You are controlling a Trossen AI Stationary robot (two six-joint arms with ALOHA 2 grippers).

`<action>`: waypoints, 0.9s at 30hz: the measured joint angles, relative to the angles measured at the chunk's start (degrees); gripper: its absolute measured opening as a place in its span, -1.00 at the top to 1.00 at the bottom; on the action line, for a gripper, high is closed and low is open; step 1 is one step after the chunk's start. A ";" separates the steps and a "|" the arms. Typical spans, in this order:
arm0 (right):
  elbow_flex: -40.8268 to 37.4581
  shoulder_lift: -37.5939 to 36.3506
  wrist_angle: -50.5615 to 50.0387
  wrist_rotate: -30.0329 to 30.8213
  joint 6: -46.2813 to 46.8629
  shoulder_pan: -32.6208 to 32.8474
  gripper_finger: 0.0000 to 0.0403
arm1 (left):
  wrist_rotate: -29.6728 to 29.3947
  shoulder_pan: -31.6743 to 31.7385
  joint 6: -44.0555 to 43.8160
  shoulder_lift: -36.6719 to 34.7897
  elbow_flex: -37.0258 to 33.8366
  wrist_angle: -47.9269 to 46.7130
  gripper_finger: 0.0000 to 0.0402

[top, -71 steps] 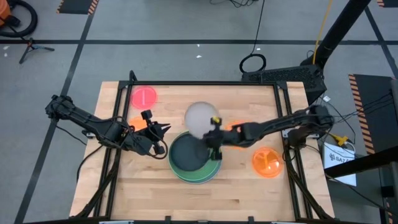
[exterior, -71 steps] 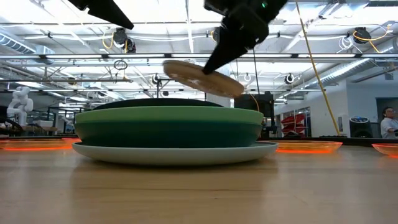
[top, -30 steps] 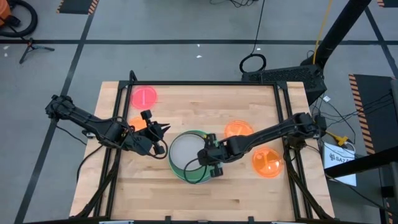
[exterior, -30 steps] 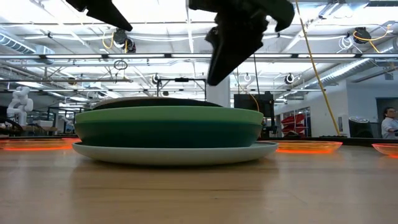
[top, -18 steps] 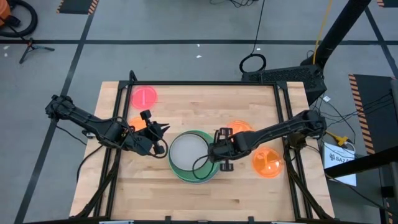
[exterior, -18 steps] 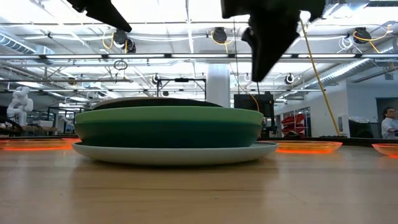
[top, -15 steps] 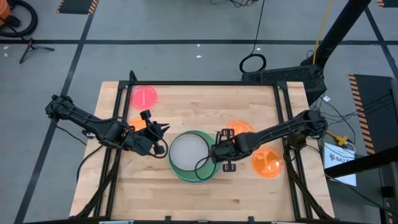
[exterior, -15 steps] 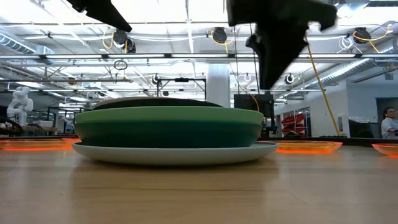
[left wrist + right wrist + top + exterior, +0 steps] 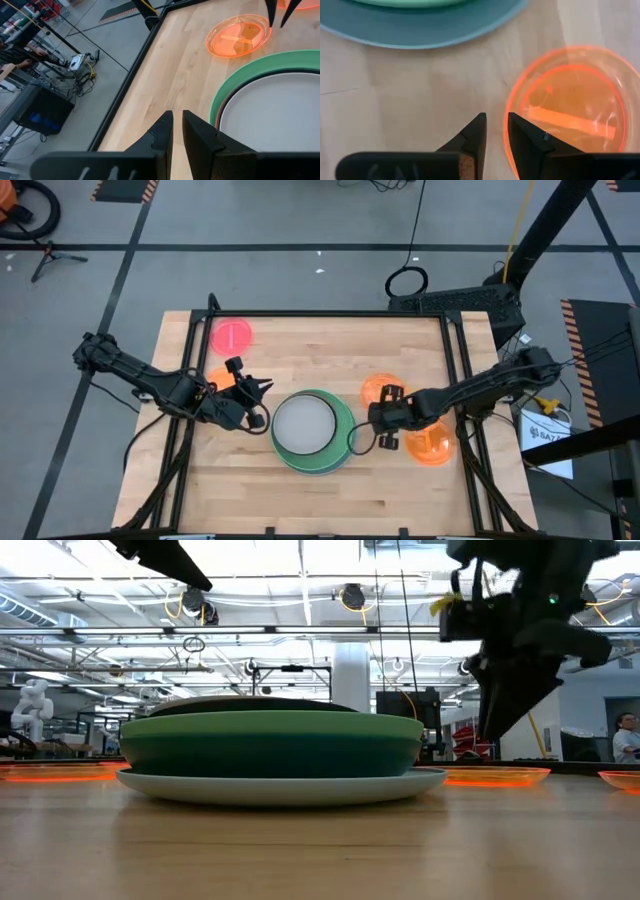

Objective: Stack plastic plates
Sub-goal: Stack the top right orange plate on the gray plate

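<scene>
A stack of plates (image 9: 312, 432) stands mid-table: a light blue plate (image 9: 420, 31) on the wood, green plates (image 9: 270, 740) above it, a grey-white plate (image 9: 303, 424) on top. My right gripper (image 9: 373, 420) hangs open by a narrow gap just right of the stack, above bare wood beside a translucent orange plate (image 9: 570, 110). My left gripper (image 9: 262, 408) waits slightly open at the stack's left edge, above the table. Two more orange plates (image 9: 432, 443) (image 9: 222, 378) and a pink plate (image 9: 231, 335) lie singly on the table.
The pink plate sits near the far left corner. One orange plate lies partly under my left arm, and two lie right of the stack (image 9: 380, 391). Bare wood (image 9: 300, 500) stretches along the near edge. A person shows far off in the room (image 9: 627, 735).
My right gripper brought the grey-white plate over the stack and let it go on top. In the last second it has drawn back toward the table's right edge, off the stack, to a spot between the two orange plates. The stack has stayed put.
</scene>
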 joint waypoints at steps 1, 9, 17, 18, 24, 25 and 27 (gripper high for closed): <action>-1.07 -0.42 0.48 0.01 1.00 -0.08 0.62 | 0.00 0.00 0.00 0.00 0.00 0.02 0.75; -5.43 0.63 2.39 0.31 5.11 -0.10 0.40 | 0.00 0.02 0.18 0.00 0.00 0.08 0.75; -5.48 2.59 2.93 1.81 5.11 -0.44 0.23 | 0.00 0.02 0.61 0.00 0.00 0.20 0.75; -5.48 2.97 3.06 1.80 5.16 -0.48 0.23 | 0.00 0.02 0.61 -0.01 0.00 0.18 0.75; -5.37 4.98 3.18 2.66 5.07 -0.64 0.24 | 0.00 0.02 0.63 0.00 0.00 -0.06 0.75; -5.37 5.04 3.16 2.94 5.07 -0.64 0.25 | 0.01 0.02 0.69 0.00 0.00 -0.08 0.75; -5.37 5.04 3.20 3.05 4.88 -0.64 0.29 | 0.00 0.02 0.85 -0.01 0.00 -0.03 0.75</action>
